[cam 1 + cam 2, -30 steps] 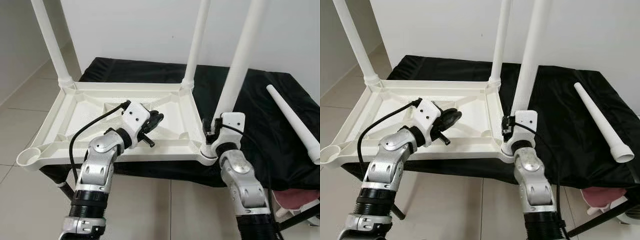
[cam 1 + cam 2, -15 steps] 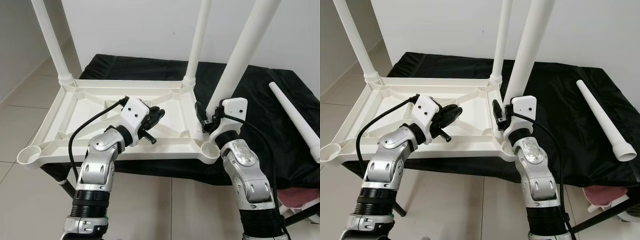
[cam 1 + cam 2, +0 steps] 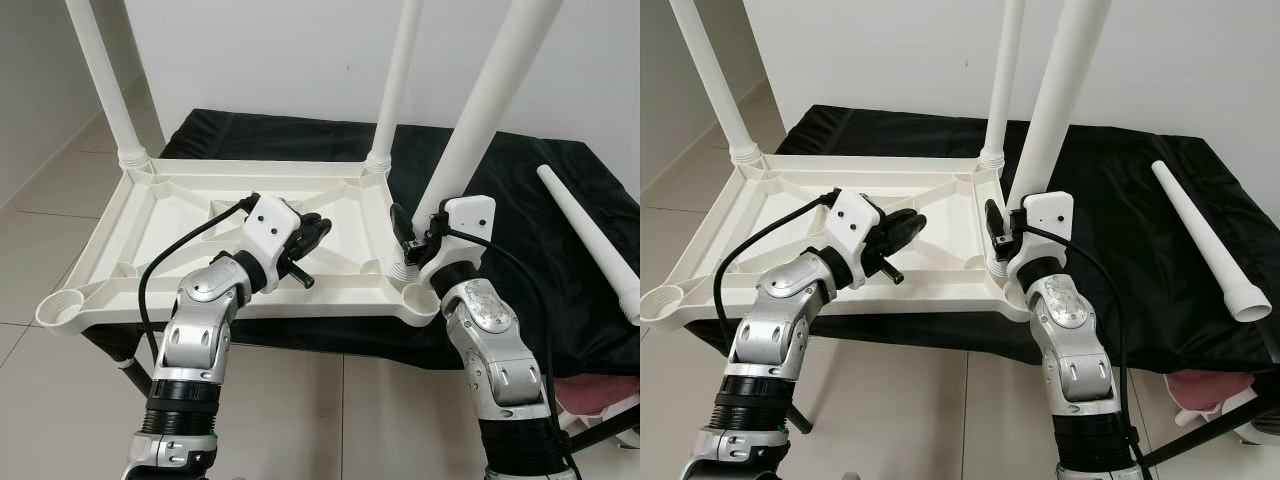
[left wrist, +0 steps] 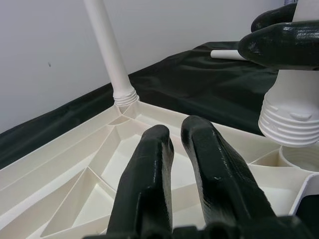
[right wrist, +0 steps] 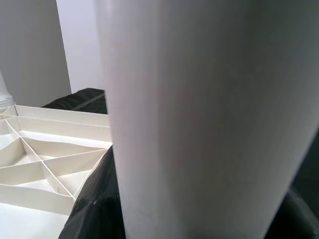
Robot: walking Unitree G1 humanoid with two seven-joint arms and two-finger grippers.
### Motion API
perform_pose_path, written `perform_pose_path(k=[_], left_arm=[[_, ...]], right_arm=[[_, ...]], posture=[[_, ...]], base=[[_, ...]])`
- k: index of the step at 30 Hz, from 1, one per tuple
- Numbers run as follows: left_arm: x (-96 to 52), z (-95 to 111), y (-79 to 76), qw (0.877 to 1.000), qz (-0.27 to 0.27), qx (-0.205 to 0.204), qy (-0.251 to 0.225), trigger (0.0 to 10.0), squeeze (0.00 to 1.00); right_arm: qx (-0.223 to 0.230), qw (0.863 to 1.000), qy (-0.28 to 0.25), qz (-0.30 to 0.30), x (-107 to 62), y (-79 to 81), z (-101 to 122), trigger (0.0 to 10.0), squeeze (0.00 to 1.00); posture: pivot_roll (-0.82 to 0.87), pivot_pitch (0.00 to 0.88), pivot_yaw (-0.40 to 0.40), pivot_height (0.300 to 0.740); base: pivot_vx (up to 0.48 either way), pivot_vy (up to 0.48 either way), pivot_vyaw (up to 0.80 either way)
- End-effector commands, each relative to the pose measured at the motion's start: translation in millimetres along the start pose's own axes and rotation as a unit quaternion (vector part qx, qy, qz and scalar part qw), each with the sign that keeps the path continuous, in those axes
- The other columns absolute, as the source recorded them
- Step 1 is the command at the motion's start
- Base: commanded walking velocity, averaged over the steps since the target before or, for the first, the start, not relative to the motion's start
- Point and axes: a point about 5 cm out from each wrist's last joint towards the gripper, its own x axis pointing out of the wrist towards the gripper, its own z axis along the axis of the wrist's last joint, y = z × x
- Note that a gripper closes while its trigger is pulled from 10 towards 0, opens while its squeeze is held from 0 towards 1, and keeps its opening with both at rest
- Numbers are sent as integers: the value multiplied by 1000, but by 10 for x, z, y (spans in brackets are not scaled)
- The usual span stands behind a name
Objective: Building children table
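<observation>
The white children's table (image 3: 200, 240) is lying upside down on a black-draped tabletop (image 3: 540, 250). The left tool (image 3: 312, 228), fingers nearly together and empty, is hovering over its ribs. The right tool (image 3: 408, 232) is clamping a tilted leg (image 3: 480, 110) above the near corner socket. A spare leg (image 3: 590, 240) is lying well apart.

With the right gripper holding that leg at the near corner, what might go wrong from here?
1. The leg in the right gripper leans, its threaded end above the corner socket and not seated; pushed down at that tilt, it may cross-thread or jam.
2. The tabletop overhangs the black cloth on its near edge; downward force at that corner might tip or shift it.
3. The left gripper hovers shut over the ribs, not bracing the tabletop.
</observation>
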Motion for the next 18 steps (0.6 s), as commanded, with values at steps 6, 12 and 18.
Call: perform_pose_path(k=[6, 12, 18], left_arm=[[-24, -21, 114, 993, 118, -6, 2, 10000, 0], [-24, -21, 114, 993, 118, -6, 2, 10000, 0], [-24, -21, 114, 993, 118, -6, 2, 10000, 0]], right_arm=[[-2, 1000, 1, -10, 0, -17, -15, 10000, 0], [-2, 1000, 1, -10, 0, -17, -15, 10000, 0], [-2, 1000, 1, -10, 0, -17, -15, 10000, 0]], posture=[[-11, 25, -10, 740], [-11, 25, -10, 740], [-11, 25, -10, 740]], base=[[0, 0, 0], [0, 0, 0], [0, 0, 0]])
